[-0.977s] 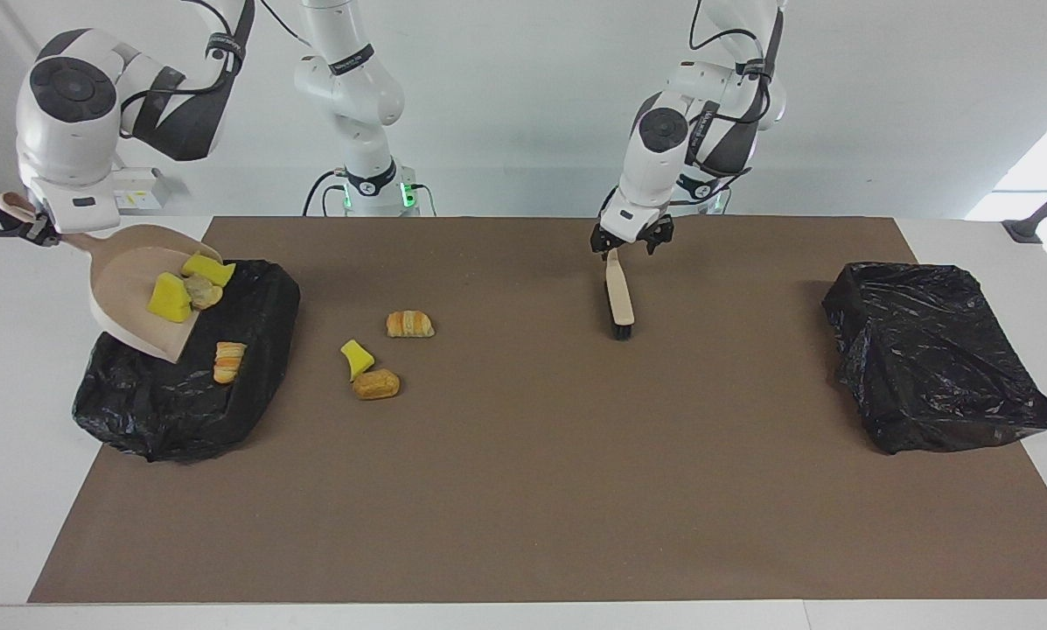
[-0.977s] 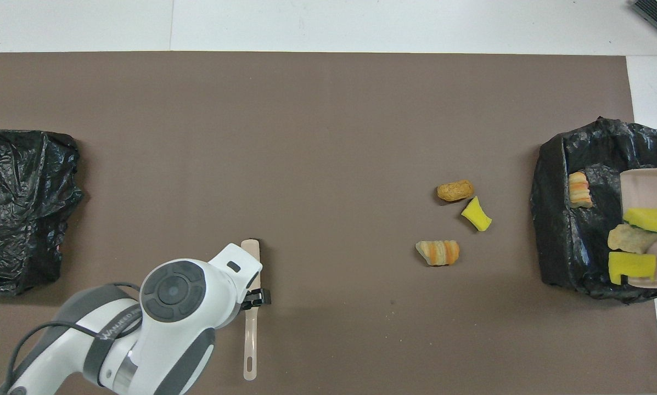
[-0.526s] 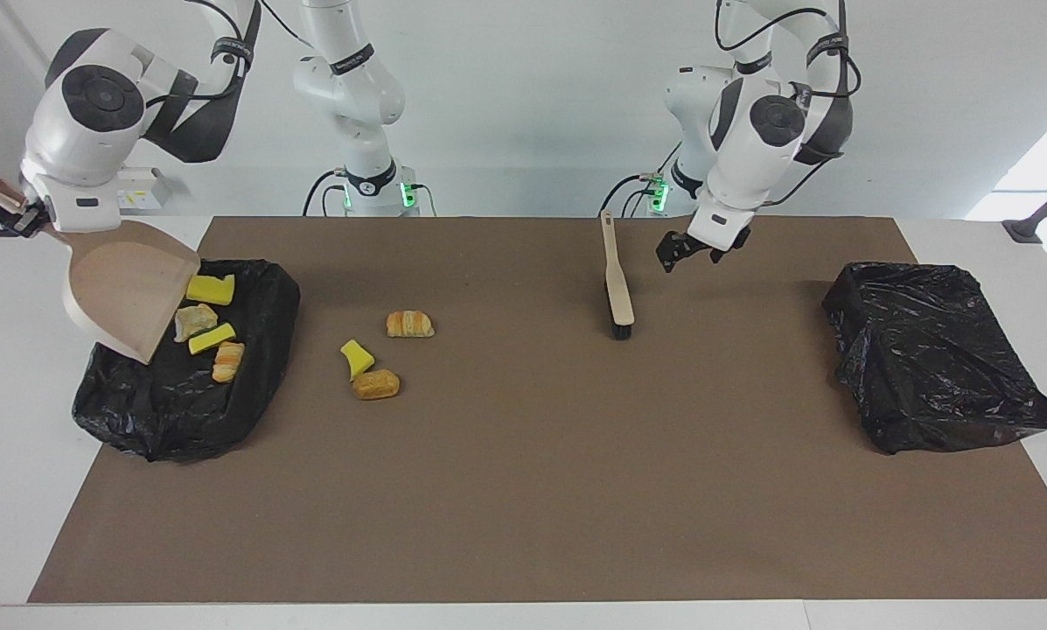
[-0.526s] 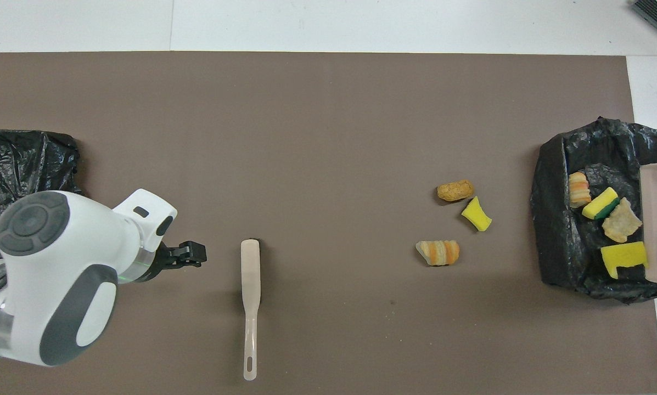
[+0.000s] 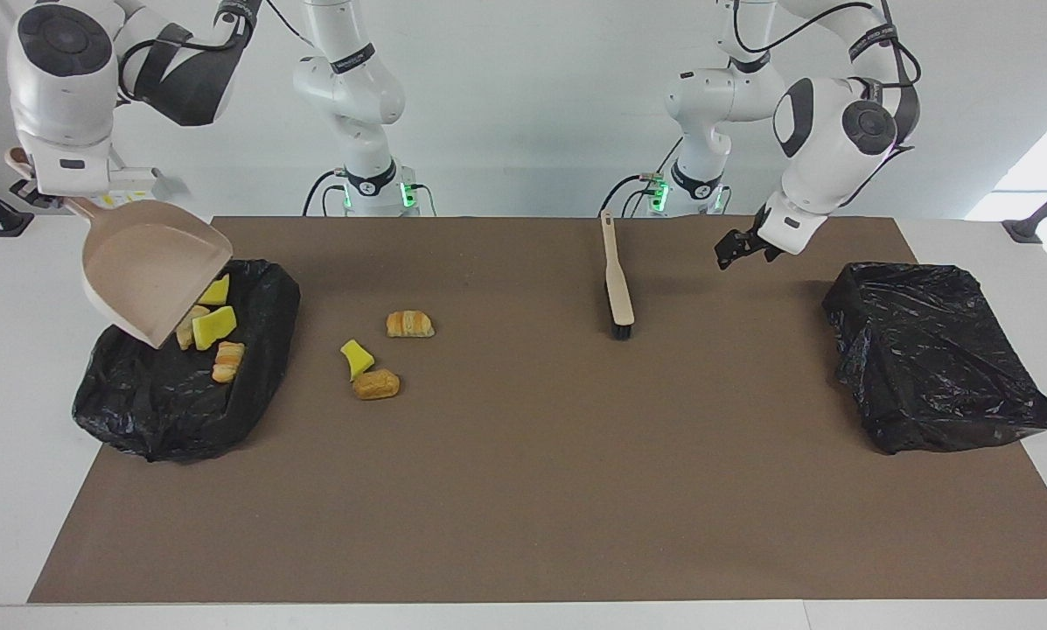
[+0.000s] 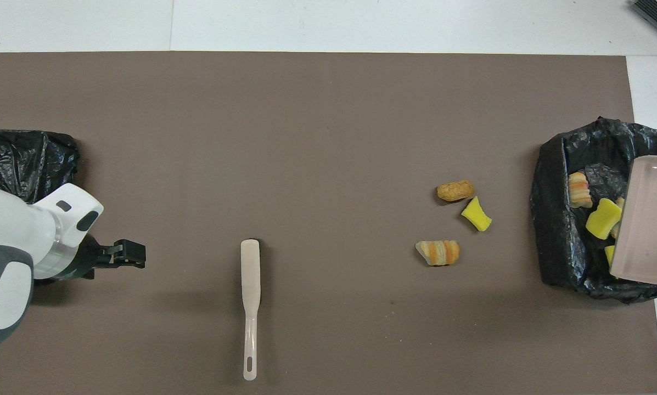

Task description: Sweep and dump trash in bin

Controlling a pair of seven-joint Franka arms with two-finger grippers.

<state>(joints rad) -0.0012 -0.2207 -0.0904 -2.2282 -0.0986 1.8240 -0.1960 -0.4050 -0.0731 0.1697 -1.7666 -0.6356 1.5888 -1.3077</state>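
Dustpan (image 5: 151, 271) is emptied now: half a second ago I had it tipping over the bin (image 5: 182, 376) at the right arm's end, with chunks dropping out; now it's lifted, tilted mouth-down above the bag. Right gripper (image 5: 29, 188) stays clamped tight on the dustpan's handle. So first load is dumped.

Left gripper (image 5: 742, 249) has pulled away from the brush (image 5: 617, 284), fingers spread and holding nothing, now hanging over the mat between brush and the second black bag (image 5: 934, 359). Brush lies flat on the mat, untouched.

Trash (image 5: 212, 328) in the bin: yellow sponge chunks plus tan bread lumps, partly hidden under the pan lip. Three leftover pieces (image 5: 374, 359) sit on the mat just beside the bin: a striped pastry, a yellow sponge wedge, a golden roll. I judge another sweep is needed.
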